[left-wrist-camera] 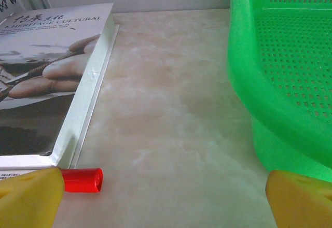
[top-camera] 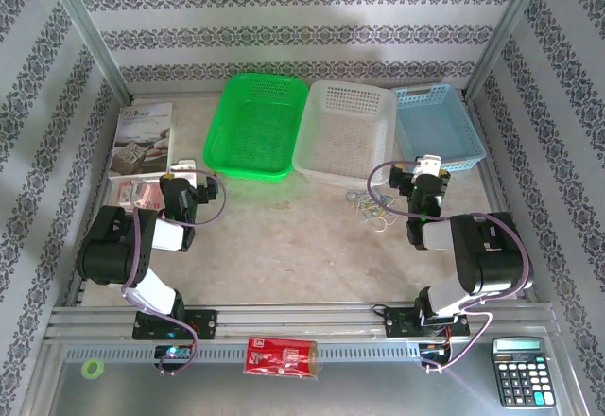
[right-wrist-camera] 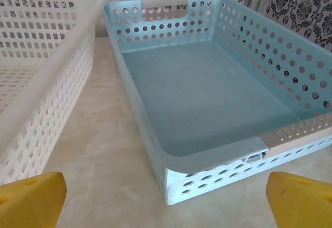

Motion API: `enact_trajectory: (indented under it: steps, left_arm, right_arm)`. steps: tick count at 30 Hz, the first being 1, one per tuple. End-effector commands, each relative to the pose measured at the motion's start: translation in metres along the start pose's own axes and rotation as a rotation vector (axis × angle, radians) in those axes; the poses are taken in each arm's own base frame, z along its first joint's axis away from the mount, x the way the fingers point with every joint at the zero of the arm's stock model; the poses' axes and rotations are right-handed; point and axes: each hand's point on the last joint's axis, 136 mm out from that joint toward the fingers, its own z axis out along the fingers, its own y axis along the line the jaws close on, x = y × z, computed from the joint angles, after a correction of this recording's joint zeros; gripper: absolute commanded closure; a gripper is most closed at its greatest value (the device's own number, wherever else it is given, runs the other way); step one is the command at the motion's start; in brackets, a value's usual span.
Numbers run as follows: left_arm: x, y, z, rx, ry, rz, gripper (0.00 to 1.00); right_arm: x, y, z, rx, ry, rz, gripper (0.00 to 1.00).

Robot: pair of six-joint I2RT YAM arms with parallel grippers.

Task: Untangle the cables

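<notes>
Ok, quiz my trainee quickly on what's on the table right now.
1. True or false: the cables lie inside the white basket.
2. Fill in: left of the green basket lies a ___.
3. The right gripper is nearest which basket? A green basket, B white basket, C blue basket.
Key: 1 false; 2 book; 3 C.
</notes>
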Motion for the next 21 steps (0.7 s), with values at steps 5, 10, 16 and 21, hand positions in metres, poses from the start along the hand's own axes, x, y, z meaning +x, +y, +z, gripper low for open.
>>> enact_trajectory:
  steps: [5,10,16,21]
  left_arm:
    - [-0.0085,0.0024,0.0027,-0.003,-0.015,-0.020,0.00]
    - [-0.0082,0.0020,0.0031,-0.001,-0.012,-0.022,0.00]
    - [-0.0085,0.0020,0.0033,-0.001,-0.013,-0.021,0.00]
    - [-0.0085,0.0018,0.0032,-0.001,-0.012,-0.020,0.00]
  right_arm:
    - [-0.0013,0.0024,-0.0008,-0.005,-0.014,-0.013,0.02]
    - [-0.0006,0.0021,-0.0006,-0.005,-0.011,-0.013,0.02]
    - [0.0004,0.0023,-0.0004,-0.006,-0.008,-0.013,0.02]
    - [0.0004,0.0023,-0.0005,-0.007,-0.008,-0.012,0.02]
